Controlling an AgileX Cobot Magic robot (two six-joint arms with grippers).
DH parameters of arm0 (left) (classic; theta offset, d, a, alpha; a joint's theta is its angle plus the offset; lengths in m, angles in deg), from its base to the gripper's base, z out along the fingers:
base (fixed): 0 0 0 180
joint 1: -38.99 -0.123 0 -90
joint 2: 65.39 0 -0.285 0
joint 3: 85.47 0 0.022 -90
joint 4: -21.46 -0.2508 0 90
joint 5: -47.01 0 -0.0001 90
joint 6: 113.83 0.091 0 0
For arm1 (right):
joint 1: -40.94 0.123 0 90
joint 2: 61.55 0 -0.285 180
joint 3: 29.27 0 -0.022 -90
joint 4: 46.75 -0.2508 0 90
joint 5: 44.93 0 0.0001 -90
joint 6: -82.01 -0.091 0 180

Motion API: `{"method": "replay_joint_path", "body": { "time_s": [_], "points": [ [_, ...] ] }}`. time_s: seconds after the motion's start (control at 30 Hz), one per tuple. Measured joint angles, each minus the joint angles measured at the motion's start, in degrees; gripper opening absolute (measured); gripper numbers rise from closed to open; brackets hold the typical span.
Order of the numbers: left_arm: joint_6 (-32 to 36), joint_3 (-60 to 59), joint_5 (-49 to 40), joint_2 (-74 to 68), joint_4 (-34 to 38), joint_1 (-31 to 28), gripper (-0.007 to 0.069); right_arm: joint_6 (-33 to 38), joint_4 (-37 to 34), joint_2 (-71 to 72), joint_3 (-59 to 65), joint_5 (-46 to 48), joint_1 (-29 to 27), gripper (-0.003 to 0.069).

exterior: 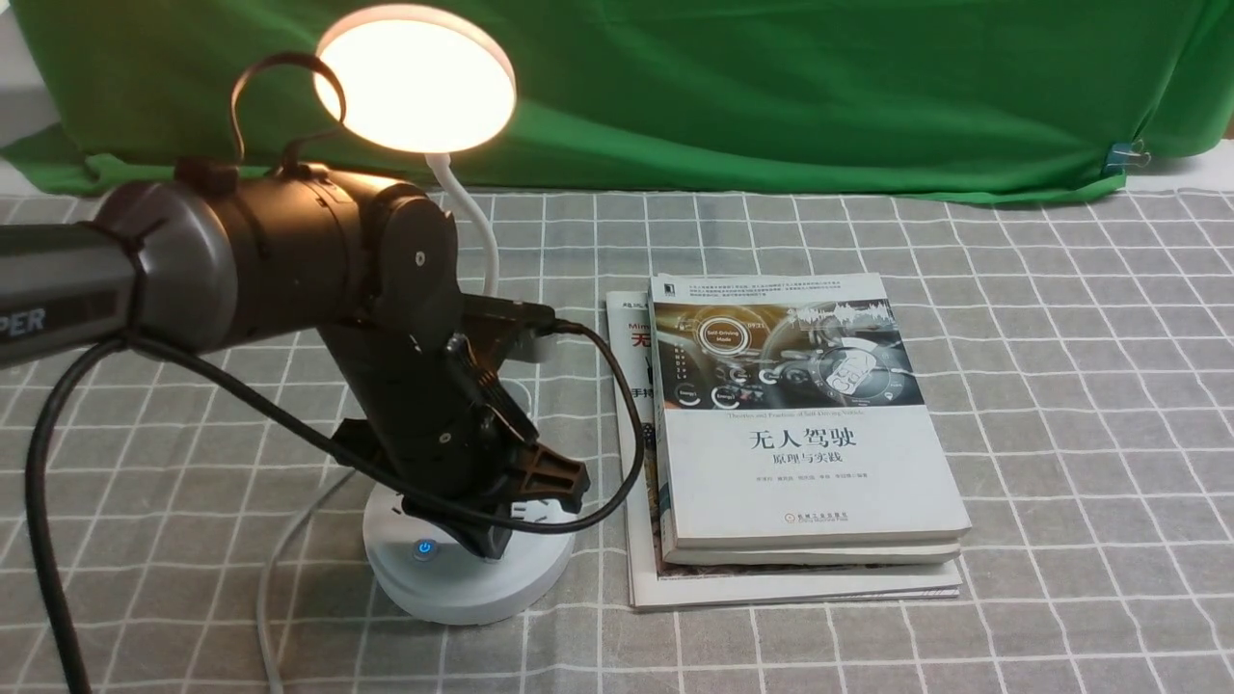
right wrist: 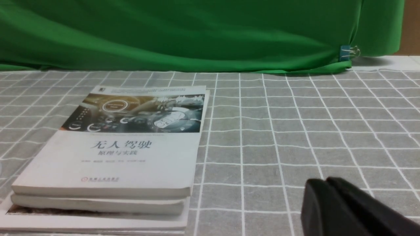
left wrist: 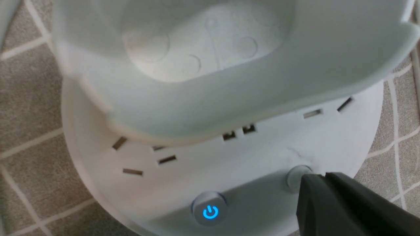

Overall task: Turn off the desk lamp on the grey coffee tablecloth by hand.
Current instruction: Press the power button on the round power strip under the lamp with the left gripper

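Observation:
The white desk lamp stands on the grey coffee tablecloth [exterior: 1060, 386] at the left, its disc head [exterior: 415, 77] glowing. The hand, my black left arm [exterior: 289, 251], reaches down over the lamp's round base [exterior: 453, 588]. My left gripper [exterior: 485, 547] is shut, its tip on the base. In the left wrist view the shut gripper [left wrist: 316, 177] touches the edge of a small plain grey button [left wrist: 294, 177]. The blue-lit power button [left wrist: 210, 212] sits apart from it and also shows in the front view [exterior: 423, 549]. The cup holder [left wrist: 203, 49] hangs above the sockets. My right gripper [right wrist: 323, 183] is shut and empty.
A stack of books [exterior: 800, 434] lies just right of the lamp base and shows in the right wrist view [right wrist: 124, 141]. The lamp's grey cord [exterior: 280, 559] trails toward the front. A green backdrop cloth [exterior: 771, 87] with a clip [exterior: 1123, 154] hangs behind.

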Motion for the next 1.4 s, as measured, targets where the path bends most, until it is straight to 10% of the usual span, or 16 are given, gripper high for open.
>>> {"method": "replay_joint_path", "body": {
  "time_s": [1.4],
  "points": [
    [-0.1,0.8,-1.3,-0.7,-0.9,0.3,0.0006,0.0,0.0,0.0,0.0,0.0,0.0,0.0035]
  ]
}}
